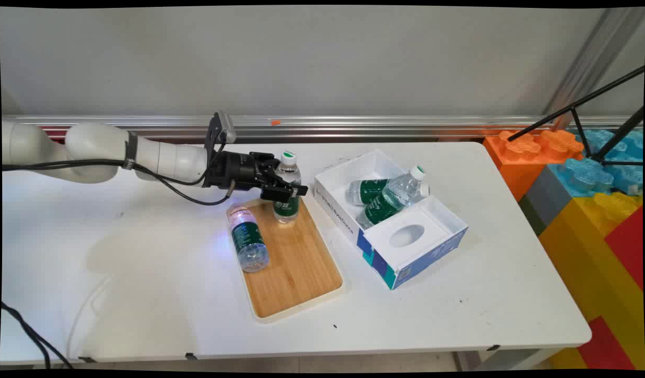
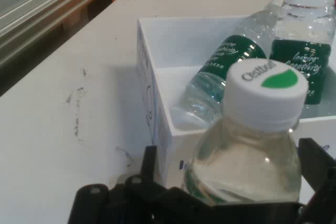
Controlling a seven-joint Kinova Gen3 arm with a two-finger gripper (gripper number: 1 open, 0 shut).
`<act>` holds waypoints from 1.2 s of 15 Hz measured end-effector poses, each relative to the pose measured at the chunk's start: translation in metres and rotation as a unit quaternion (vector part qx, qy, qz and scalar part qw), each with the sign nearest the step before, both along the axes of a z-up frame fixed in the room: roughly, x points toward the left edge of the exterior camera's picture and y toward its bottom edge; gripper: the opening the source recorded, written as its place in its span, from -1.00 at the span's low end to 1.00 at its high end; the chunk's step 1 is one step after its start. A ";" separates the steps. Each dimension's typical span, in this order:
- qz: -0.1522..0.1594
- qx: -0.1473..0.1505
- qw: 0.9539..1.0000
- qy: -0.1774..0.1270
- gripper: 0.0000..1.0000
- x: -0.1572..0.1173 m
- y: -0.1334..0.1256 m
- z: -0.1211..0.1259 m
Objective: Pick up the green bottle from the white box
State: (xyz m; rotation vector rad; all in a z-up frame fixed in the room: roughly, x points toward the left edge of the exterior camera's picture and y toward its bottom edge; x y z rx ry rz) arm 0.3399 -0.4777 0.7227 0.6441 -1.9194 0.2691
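Clear plastic bottle (image 1: 287, 189) upright, between open fingers of tool (image 1: 287, 190), on bamboo tray (image 1: 301, 268).

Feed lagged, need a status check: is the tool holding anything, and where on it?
The tool holds nothing; it is open around the upright bottle's upper body, below the cap.

Green-labelled bottle (image 1: 287, 191) — black gripper (image 1: 285, 190)

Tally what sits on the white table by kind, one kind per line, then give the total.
Water bottles: 4 (one upright on the tray within the pincer, one lying on the tray, two lying in the box)
Wooden tray: 1
White cardboard box: 1
Total: 6
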 end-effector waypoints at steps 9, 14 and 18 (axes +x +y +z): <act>-0.011 0.023 1.000 0.011 1.00 0.014 0.010 0.040; -0.017 0.039 0.999 0.021 1.00 0.027 0.016 0.075; -0.017 0.050 0.998 0.037 1.00 0.030 0.012 0.107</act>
